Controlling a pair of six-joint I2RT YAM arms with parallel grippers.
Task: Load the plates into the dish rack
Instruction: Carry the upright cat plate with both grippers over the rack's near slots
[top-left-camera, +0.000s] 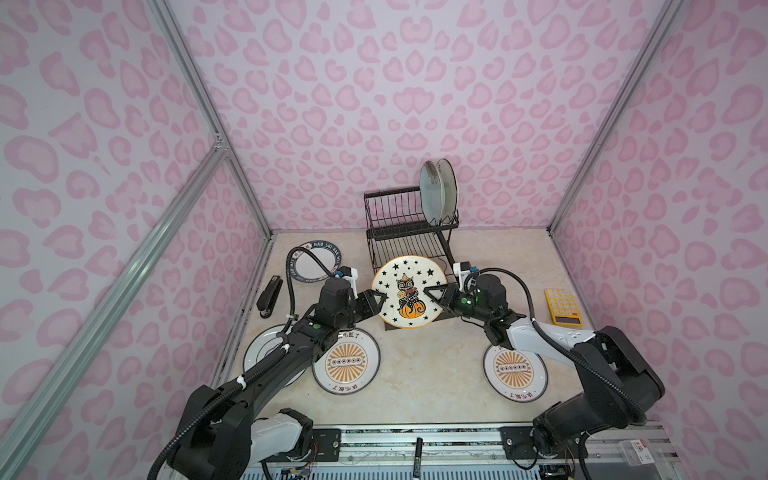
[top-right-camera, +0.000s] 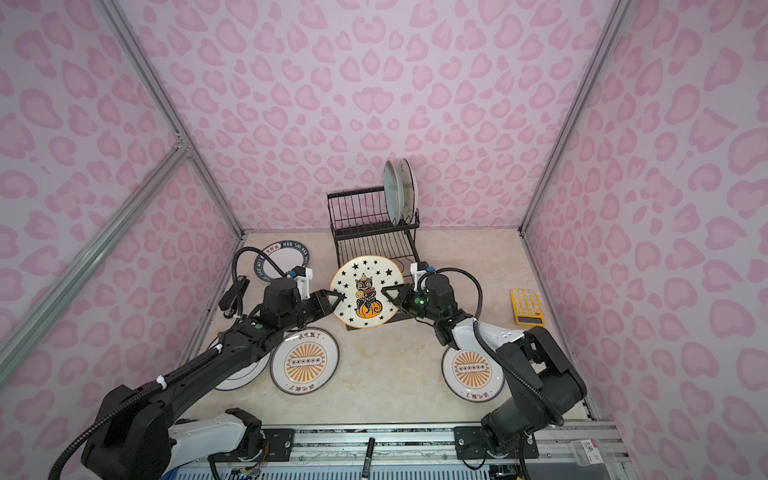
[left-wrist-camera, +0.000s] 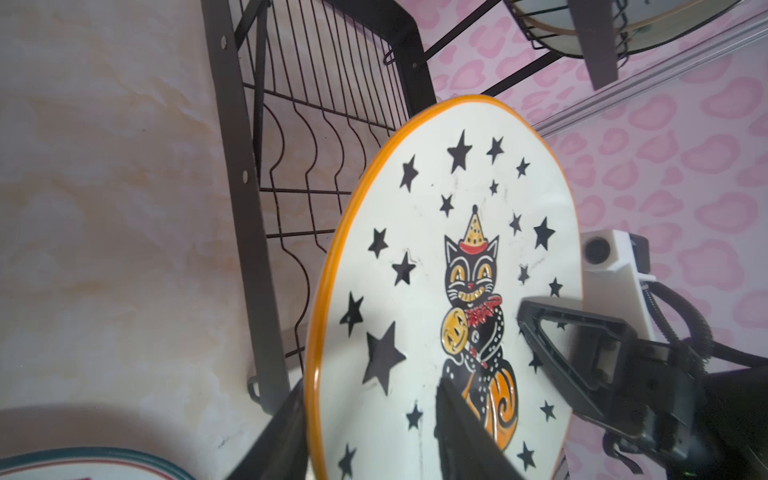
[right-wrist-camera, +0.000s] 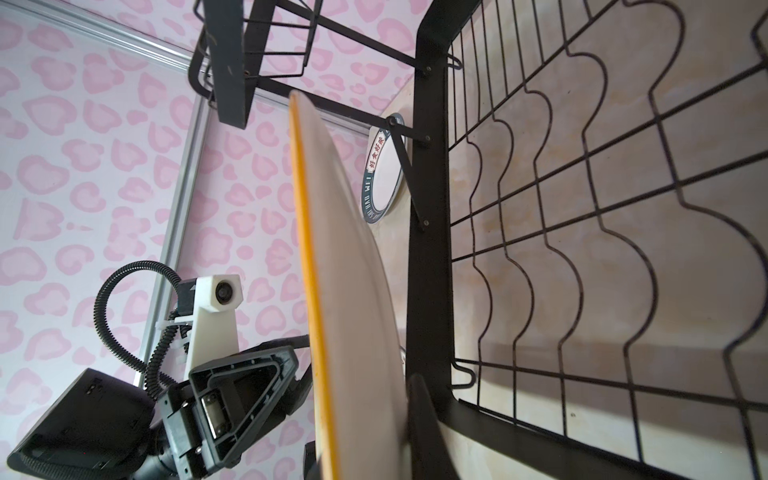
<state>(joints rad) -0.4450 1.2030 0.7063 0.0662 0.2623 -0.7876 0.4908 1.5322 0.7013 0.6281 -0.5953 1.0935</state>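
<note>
The star-and-cat plate (top-left-camera: 409, 286) is held upright over the middle of the tabletop (top-left-camera: 428, 365), just before the low front edge of the dish rack (top-left-camera: 399, 245). One rim is pinched by the right gripper (top-left-camera: 432, 296). The jaws of the left gripper (top-left-camera: 380, 300) are spread astride the opposite rim. An orange rim, black stars and a cat are shown.

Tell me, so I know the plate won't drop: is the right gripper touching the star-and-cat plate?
Touching. In the right wrist view the right gripper pinches the edge-on star-and-cat plate, one finger against each face.
</note>
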